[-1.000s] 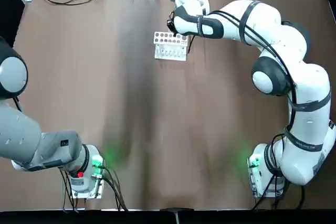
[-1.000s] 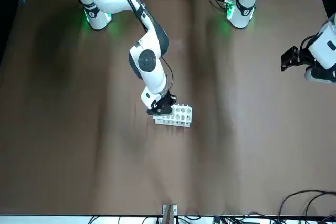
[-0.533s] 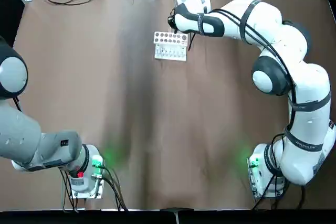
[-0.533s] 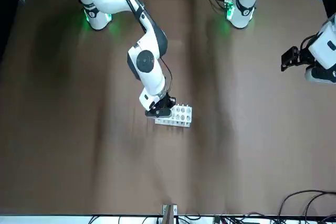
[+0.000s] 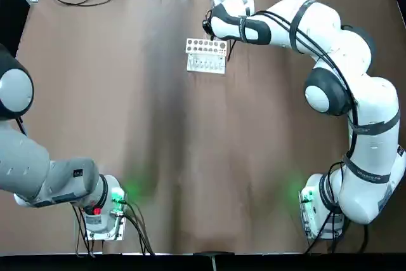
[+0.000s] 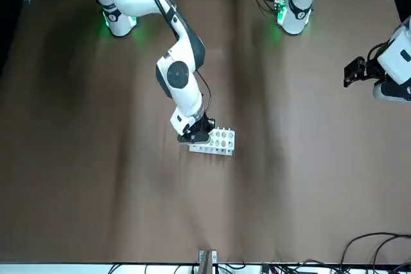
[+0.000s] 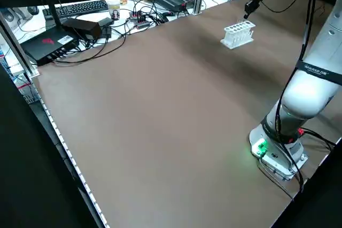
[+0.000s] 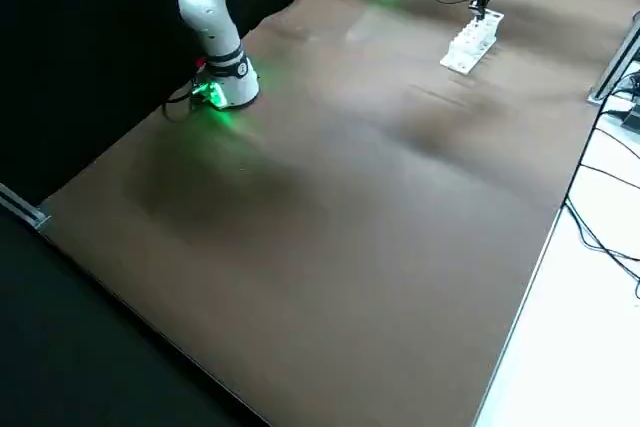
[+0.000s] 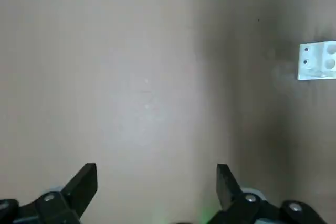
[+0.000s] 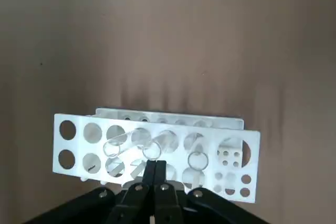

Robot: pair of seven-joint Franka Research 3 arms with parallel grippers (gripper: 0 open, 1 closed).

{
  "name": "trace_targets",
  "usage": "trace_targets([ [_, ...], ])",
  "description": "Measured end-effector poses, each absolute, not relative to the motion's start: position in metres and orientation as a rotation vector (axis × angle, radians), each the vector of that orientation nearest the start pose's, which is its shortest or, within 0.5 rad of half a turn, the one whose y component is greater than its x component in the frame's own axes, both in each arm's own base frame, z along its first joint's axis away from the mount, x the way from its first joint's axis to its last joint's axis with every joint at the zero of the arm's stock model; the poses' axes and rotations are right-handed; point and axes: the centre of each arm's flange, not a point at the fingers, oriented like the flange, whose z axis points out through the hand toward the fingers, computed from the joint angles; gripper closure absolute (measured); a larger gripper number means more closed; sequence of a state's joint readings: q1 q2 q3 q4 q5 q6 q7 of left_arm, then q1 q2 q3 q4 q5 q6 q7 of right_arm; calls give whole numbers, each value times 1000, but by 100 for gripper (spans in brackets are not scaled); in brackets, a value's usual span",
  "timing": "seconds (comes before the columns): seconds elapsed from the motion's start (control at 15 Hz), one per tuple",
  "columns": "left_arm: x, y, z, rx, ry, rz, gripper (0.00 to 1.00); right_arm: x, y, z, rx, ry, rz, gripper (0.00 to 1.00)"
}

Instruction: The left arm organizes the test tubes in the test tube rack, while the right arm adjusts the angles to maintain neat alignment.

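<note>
White test tube rack (image 5: 205,55) standing far across brown table (image 5: 158,157), clear test tubes (image 10: 152,148) slotted in its holes. Right pincer (image 10: 156,174) poised at rack's end, fingers pressed together, gripping nothing visible. Left pincer (image 9: 156,182) parked well apart at table's left edge, spread wide, empty.

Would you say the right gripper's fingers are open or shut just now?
Shut. In its wrist view the right gripper has both fingertips pressed together with no gap, directly over the test tube rack.
</note>
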State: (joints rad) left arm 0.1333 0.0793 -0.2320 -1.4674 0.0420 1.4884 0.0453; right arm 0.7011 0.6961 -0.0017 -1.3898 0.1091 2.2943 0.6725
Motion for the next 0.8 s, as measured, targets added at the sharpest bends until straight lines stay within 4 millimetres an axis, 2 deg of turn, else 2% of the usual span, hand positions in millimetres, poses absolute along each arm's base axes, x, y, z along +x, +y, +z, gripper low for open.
trace_targets([
  [0.4,564,-26,632,-3106,161,68,0,565,488,317,-2959,38,-112,99],
  [0.67,559,-25,631,-3104,160,115,0,558,490,318,-2987,14,-52,99],
  [0.8,556,-27,628,-3101,165,166,0,553,493,328,-2999,-3,-22,99],
])
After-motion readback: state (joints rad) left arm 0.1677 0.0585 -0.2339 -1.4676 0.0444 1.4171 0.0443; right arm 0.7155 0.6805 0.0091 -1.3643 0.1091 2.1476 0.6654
